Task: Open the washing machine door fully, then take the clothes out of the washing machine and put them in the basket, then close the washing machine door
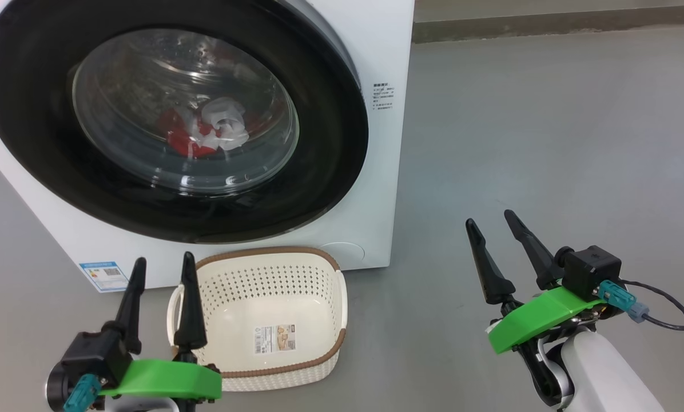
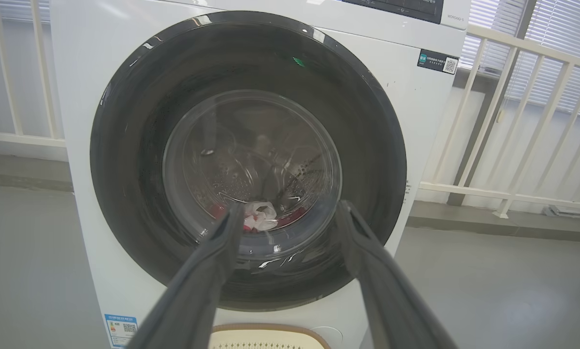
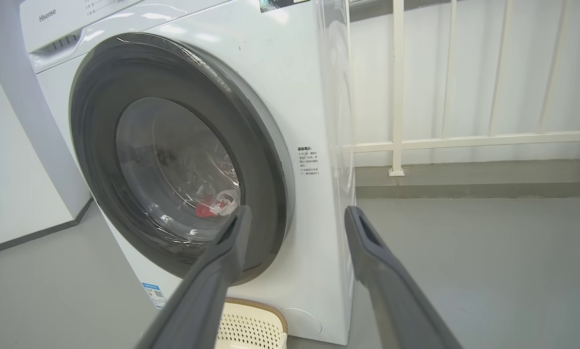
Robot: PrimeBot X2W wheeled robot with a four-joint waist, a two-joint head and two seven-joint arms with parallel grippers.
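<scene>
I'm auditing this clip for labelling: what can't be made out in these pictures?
- The clothes: head view, reflections in the washing machine door glass blur them; count unclear.
- Print on the washing machine front: head view, too small to read.
- The basket: left wrist view, cut off by bottom edge.

There is one washing machine (image 1: 388, 57), with one round door (image 1: 33, 114) on its front; behind the glass lies one heap of red and white clothes (image 1: 216, 129), and how many garments make it up cannot be told; one basket (image 1: 273, 254) stands on the floor (image 1: 548, 143), with one paper label (image 1: 274, 339) inside; the machine's front carries one blue label (image 1: 104, 276) low down, one block of small print (image 1: 383, 98) beside the door, one dark sticker (image 2: 438, 61) near a top corner and one round cap (image 1: 345, 252) at the bottom; two tools are counted, the left tool (image 1: 164, 257) and the right tool (image 1: 489, 217), each with two dark fingers (image 1: 130, 303), four in all, and each with one green bracket (image 1: 164, 380), two in all.
</scene>
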